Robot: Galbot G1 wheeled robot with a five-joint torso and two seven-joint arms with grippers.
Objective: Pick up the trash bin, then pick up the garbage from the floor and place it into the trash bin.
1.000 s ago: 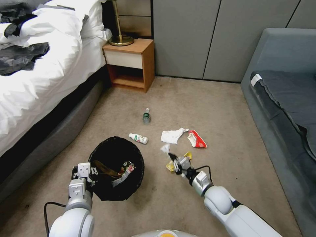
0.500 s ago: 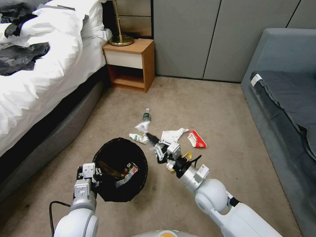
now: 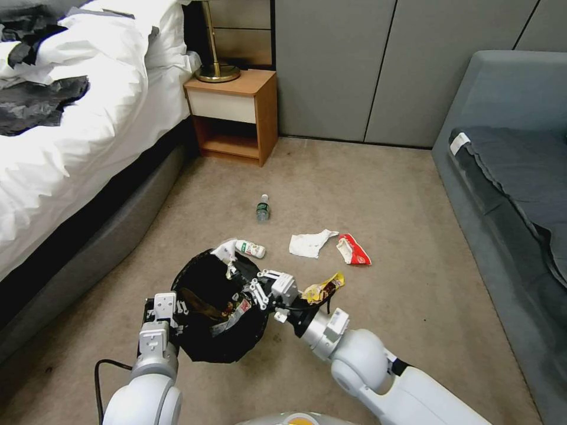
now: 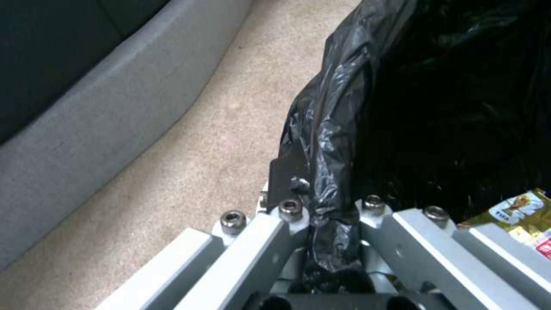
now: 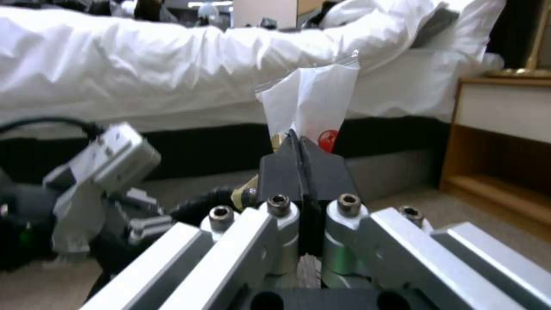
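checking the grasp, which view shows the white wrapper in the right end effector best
The right wrist view: the white wrapper stands up from the shut right end effector, pinched at its lower end. The head view shows it small, above the trash bin rim. The left wrist view shows the bin's black liner, not this wrapper.

Trash bin white wall hidden under black liner; contents partly shadowed.

Head camera looks down at floor; wrist cameras sit close behind jaws.
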